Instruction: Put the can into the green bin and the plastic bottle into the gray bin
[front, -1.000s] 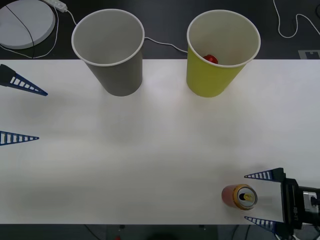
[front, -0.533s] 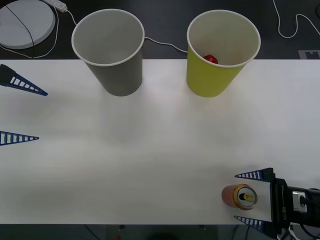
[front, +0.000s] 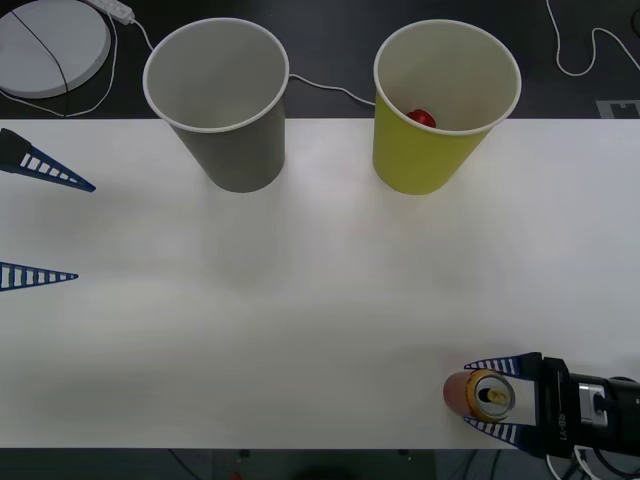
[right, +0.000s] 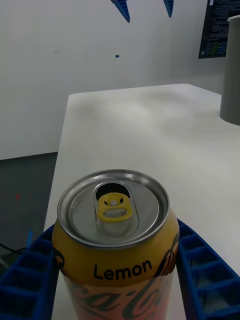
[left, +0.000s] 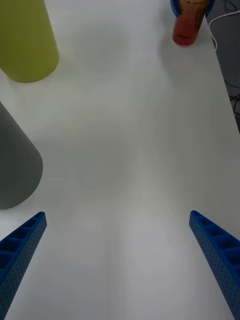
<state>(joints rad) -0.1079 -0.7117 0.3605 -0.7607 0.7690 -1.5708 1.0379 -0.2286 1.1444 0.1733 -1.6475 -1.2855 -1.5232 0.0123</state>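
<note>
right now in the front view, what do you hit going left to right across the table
left gripper, jaws open at the left edge → gray bin → green bin → can → right gripper, jaws closed in on the can's two sides at the near edge

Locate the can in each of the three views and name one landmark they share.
Front view: the can stands upright near the table's front edge on the robot's right, between the right gripper fingers.
Right wrist view: the can is close up, a blue finger on each side.
Left wrist view: the can is far across the table.
Shared landmark: the gray bin.
</note>
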